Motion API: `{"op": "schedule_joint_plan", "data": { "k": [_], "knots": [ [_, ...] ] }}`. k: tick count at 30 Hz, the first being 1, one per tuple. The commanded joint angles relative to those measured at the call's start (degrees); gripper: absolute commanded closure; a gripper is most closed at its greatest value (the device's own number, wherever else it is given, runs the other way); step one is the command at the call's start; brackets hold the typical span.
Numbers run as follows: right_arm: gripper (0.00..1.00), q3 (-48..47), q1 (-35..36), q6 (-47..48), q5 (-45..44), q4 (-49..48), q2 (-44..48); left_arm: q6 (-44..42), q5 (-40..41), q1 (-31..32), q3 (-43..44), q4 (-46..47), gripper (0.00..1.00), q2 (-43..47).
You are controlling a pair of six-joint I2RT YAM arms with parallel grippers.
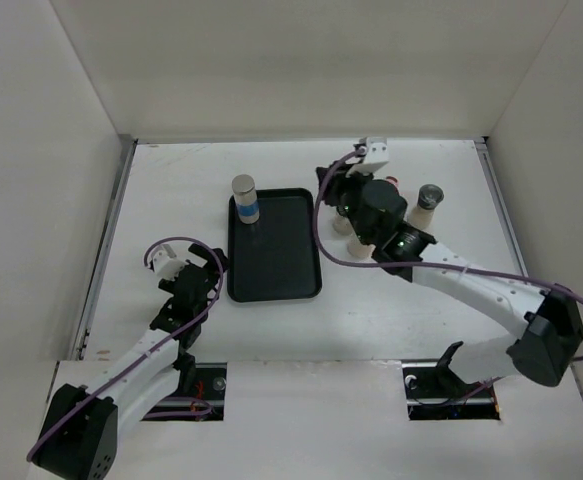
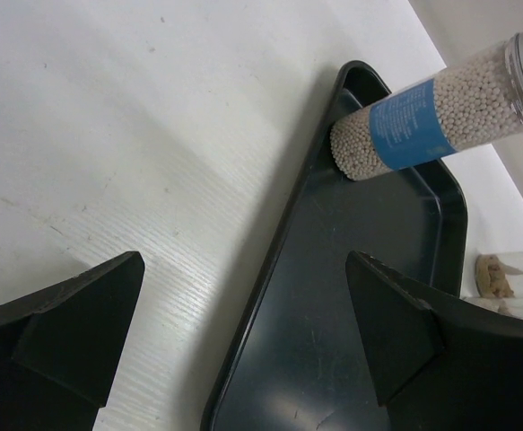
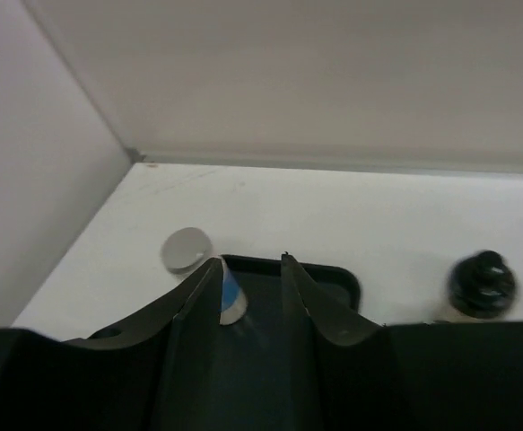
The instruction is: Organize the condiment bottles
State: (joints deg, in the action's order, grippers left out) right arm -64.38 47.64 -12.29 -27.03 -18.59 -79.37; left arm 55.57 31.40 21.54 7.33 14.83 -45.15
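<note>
A white bottle with a blue band and grey cap [image 1: 245,198] stands in the far left corner of the black tray [image 1: 281,275]. It also shows in the left wrist view [image 2: 422,126] and in the right wrist view [image 3: 189,251]. Right of the tray stand a dark-capped bottle [image 1: 429,200], a pink-capped bottle [image 1: 397,183] and tan bottles [image 1: 342,226] partly hidden under my right arm. My right gripper [image 1: 331,190] [image 3: 248,265] is open and empty above the tray's far right corner. My left gripper [image 1: 211,262] [image 2: 243,269] is open and empty over the tray's left rim [image 2: 270,269].
White walls close in the table on the left, far and right sides. A black-capped bottle [image 3: 483,283] shows right of the tray in the right wrist view. Cork-coloured bottle bases [image 2: 512,278] show beyond the tray.
</note>
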Motion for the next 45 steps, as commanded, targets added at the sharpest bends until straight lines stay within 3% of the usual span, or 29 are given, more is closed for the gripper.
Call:
{"op": "schedule_joint_plan", "data": {
  "k": [1, 7, 12, 16, 30, 33, 37, 45],
  "knots": [
    [0.60, 5.2, -3.6, -2.4, -2.0, 7.7, 1.1, 0.0, -0.2, 0.4, 0.8, 3.1, 0.00, 0.0],
    [0.22, 7.3, -7.5, -2.9, -1.2, 14.6, 1.5, -0.2, 0.0, 0.7, 0.6, 3.1, 0.00, 1.2],
    [0.10, 5.8, -9.9, -3.2, 0.7, 18.1, -1.7, -0.2, -0.4, 0.7, 0.5, 3.1, 0.00, 0.9],
    [0.08, 4.0, -12.0, -3.2, 3.9, 17.9, -6.1, -0.3, -0.7, 1.1, 0.6, 3.6, 0.00, 0.1],
    [0.12, -2.6, -15.9, -3.1, 6.5, 13.8, -18.8, -0.3, -0.9, 0.8, 0.4, 4.1, 0.00, -0.5],
    [0.25, -3.8, -15.9, -2.6, 6.0, 14.0, -20.4, -0.4, -0.9, 0.9, 0.5, 4.5, 0.00, -0.9],
    [0.40, -3.1, -15.6, -2.0, 3.0, 13.0, -17.9, -0.4, -1.0, 0.7, 0.3, 4.6, 0.00, -0.5],
    [0.44, -2.4, -10.6, 1.9, -2.2, 6.7, -8.6, -0.4, -1.1, 1.1, 0.7, 5.2, 0.00, -1.7]
  ]
}}
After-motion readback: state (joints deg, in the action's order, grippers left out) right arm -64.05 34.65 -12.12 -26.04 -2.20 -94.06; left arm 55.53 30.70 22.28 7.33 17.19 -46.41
